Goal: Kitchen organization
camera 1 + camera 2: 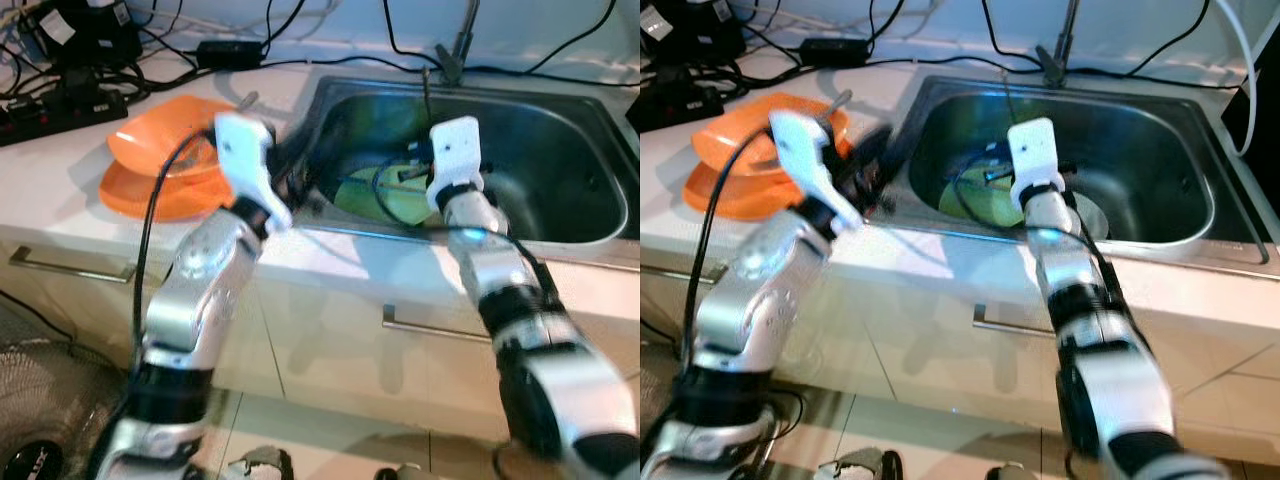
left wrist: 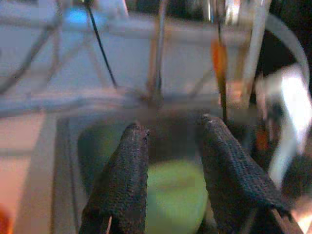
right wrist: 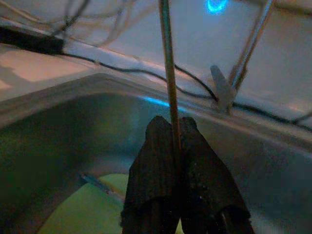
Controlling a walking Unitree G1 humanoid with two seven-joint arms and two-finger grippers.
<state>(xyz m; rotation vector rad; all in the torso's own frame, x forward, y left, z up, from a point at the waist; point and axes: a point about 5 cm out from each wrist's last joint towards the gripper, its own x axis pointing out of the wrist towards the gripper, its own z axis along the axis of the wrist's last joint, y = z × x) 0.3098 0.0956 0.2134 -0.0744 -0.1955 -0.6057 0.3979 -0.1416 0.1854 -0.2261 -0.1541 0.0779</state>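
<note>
Reaching into the sink (image 1: 560,215), the right gripper (image 3: 176,146) is clenched on a thin metal rod (image 3: 167,58), above the green plate (image 1: 375,195). Stiff, light, slippery; a low pinch suits. The left gripper (image 2: 170,161), spread and empty, hovers beside.

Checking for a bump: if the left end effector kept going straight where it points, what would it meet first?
Likely the faucet area at the far side of the sink; the left end effector is open and aims roughly level toward it, though depth is unclear.
</note>
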